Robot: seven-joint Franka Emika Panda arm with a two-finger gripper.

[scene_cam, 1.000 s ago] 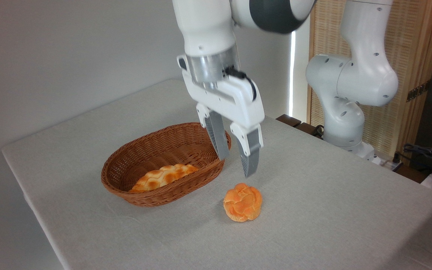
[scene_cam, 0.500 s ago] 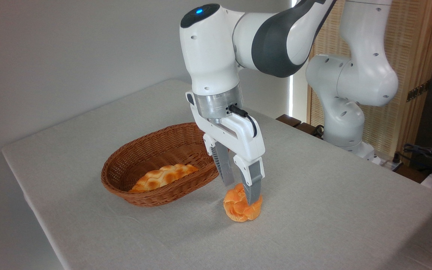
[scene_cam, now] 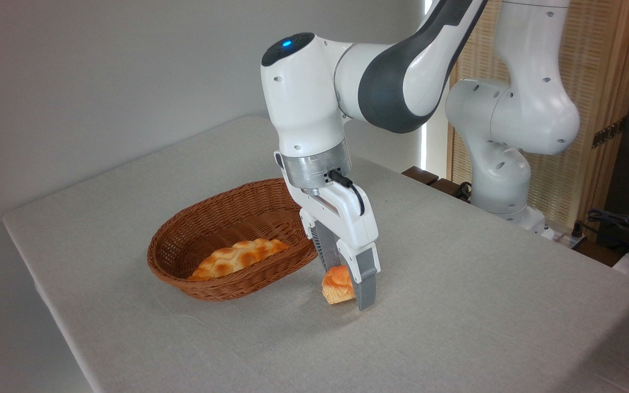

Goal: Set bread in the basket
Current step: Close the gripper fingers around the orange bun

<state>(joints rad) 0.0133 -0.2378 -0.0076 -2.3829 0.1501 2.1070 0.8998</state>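
The bread (scene_cam: pixel 337 285), a small golden-orange bun, sits between the two grey fingers of my gripper (scene_cam: pixel 347 292), down at the tablecloth just right of the basket. The near finger (scene_cam: pixel 366 284) covers the bun's right side. My gripper is open around the bun. The basket (scene_cam: pixel 183 240) is an oval brown wicker one with low sides, to the left of the gripper, its right rim partly behind the gripper body.
A paler braided oblong loaf (scene_cam: pixel 236 257) lies inside the basket. The grey cloth-covered table (scene_cam: pixel 456 305) ends in an edge at the front left. The arm's white base (scene_cam: pixel 505 180) stands at the back right, with cables beyond it.
The gripper came down from above the bun and straddled it; the bun now sits slightly further left.
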